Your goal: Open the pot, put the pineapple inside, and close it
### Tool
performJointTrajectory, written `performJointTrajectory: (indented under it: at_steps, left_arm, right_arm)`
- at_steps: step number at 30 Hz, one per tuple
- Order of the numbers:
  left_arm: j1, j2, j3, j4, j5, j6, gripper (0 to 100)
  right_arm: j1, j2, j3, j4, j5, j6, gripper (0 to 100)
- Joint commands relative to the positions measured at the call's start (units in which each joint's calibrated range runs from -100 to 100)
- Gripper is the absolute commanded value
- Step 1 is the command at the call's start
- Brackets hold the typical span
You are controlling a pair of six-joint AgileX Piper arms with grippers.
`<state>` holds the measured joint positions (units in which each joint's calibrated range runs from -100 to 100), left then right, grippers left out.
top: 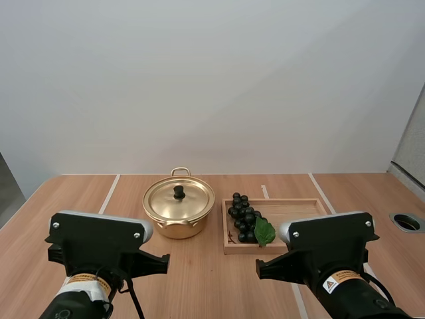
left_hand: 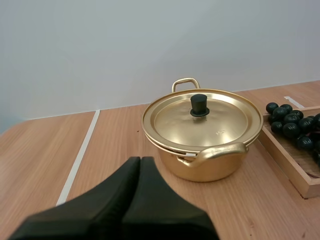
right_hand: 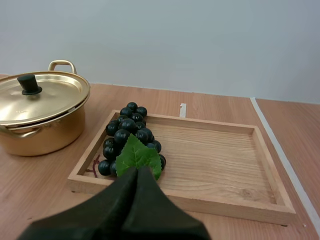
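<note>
Standing on the counter (top: 80, 199) in the high view, lidded pot (top: 174, 230) just left of tray (top: 299, 212), grapes (top: 243, 214) lay at tray's left end, left wrist view, left jaws were pressed together before the pot, right wrist view, right jaws were pressed together before the grapes.

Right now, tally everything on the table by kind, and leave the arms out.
pot: 1
lid, seated on the pot: 1
wooden tray: 1
bunch of grapes, lying in the wooden tray: 1
Total: 4
</note>
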<state>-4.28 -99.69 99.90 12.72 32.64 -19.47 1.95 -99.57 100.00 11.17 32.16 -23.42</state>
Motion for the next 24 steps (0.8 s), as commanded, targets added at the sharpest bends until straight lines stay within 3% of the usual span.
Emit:
performJointTrajectory:
  at_steps: [1, 16, 24]
  left_arm:
    - [0.07, -0.3, 0.1, 1.3, -0.5, -1.8, 0]
    - [0.07, -0.3, 0.1, 1.5, -1.8, -2.4, 0]
    - [0.92, -0.3, 0.1, 1.5, -1.8, -2.4, 0]
  right_arm:
    - [-0.4, -0.4, 0.0, 0.1, 0.0, 1.4, 0]
    - [-0.6, -0.4, 0.0, -0.3, -0.4, 1.8, 0]
    - [-0.6, -0.4, 0.0, -0.3, -0.4, 1.8, 0]
